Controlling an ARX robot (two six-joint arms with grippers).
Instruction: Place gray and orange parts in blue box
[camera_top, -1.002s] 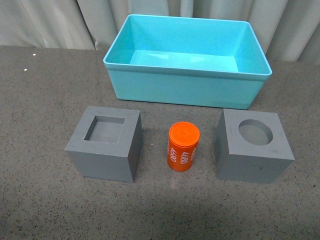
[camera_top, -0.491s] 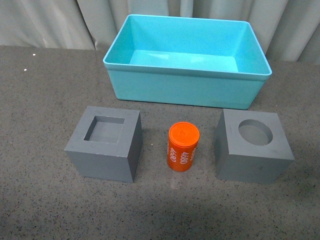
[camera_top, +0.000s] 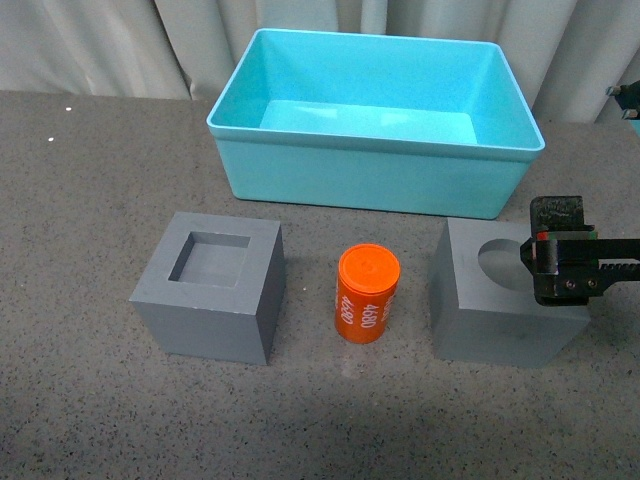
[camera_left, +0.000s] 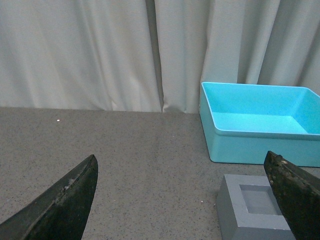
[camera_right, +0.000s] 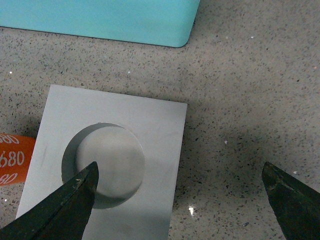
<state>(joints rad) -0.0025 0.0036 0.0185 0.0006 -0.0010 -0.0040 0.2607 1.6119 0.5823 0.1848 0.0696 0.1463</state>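
Nearest on the bench (camera_top: 80, 400), in a row: square-holed gray cube (camera_top: 210, 290), upright orange cylinder (camera_top: 366, 295), round-holed gray cube (camera_top: 490, 320). Over that last cube, right pincer (camera_right: 179, 170) spread wide, holding nothing; left pincer (camera_left: 180, 157) likewise released. Behind, apart, blue box (camera_top: 370, 175); then curtain (camera_top: 100, 45).

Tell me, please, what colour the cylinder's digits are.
White, on the orange cylinder; clearest in front view.

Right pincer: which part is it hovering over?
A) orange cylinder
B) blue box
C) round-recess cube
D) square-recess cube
C: in the right wrist view the open right pincer straddles one edge of the round-recess cube, seen directly below.
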